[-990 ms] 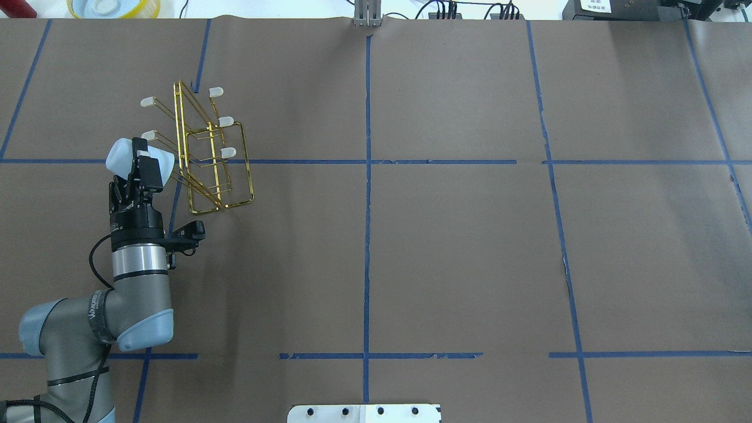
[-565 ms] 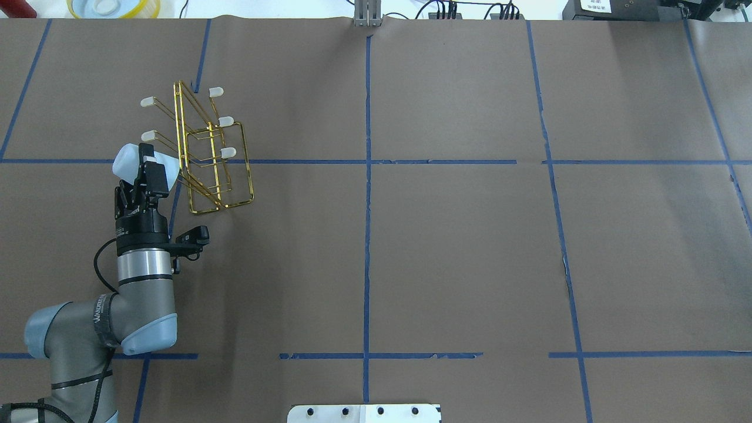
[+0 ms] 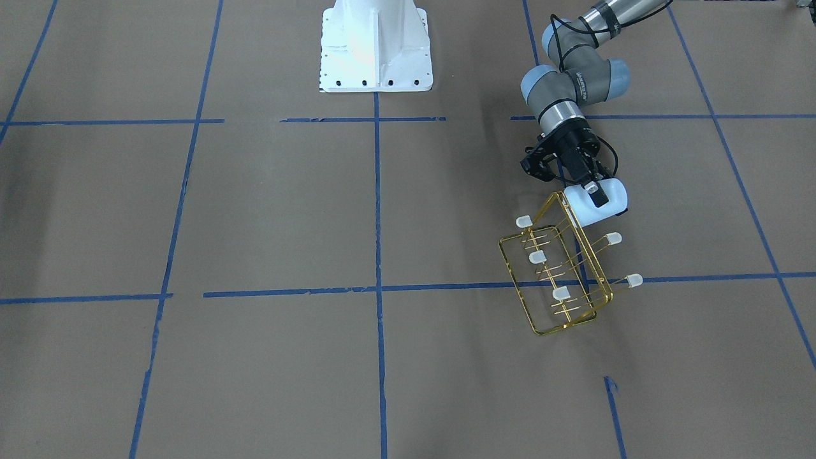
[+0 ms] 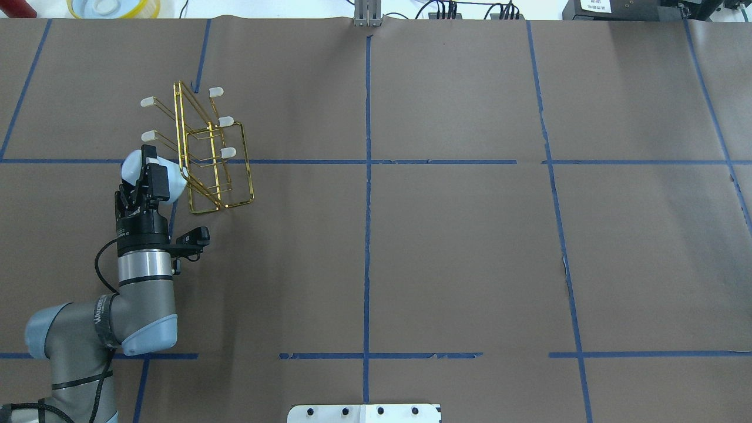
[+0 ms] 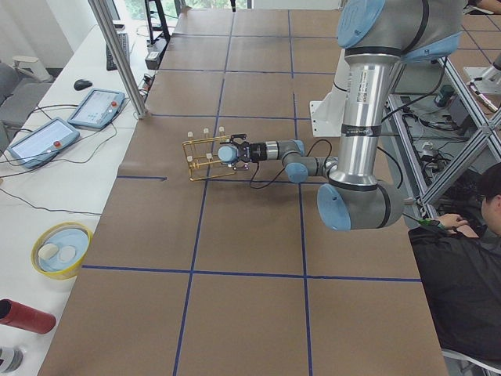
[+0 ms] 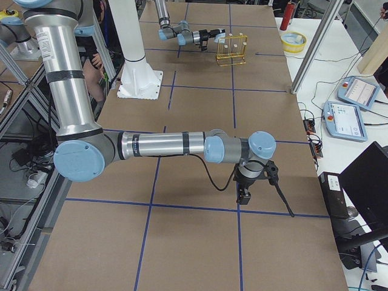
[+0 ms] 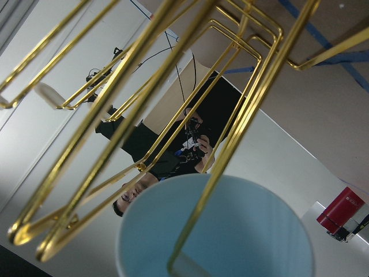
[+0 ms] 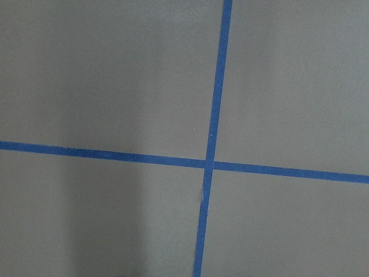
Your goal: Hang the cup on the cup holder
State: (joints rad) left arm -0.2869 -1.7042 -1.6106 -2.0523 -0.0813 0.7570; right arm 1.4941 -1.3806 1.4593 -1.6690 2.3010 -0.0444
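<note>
The pale blue cup point(image 4: 175, 183) is held sideways in my left gripper point(image 4: 151, 173), which is opening to let it go, at the near-left corner of the gold wire cup holder point(image 4: 216, 158). In the front view the cup point(image 3: 609, 194) touches the holder's point(image 3: 561, 280) top frame. In the left wrist view the cup's open mouth point(image 7: 230, 231) faces the holder's wires point(image 7: 242, 127), and one capped prong reaches into the mouth. My right gripper point(image 6: 242, 195) hangs low over the table, far from both, and shows only in the exterior right view, so I cannot tell whether it is open or shut.
The white robot base point(image 3: 375, 48) stands at the table's middle on the robot's side. A yellow bowl point(image 4: 111, 7) and a red object point(image 4: 17, 7) lie beyond the far edge. Blue tape lines cross the brown table point(image 4: 458, 252).
My left gripper has barely moved and has opened wider at the holder's corner. The holder has not moved.
</note>
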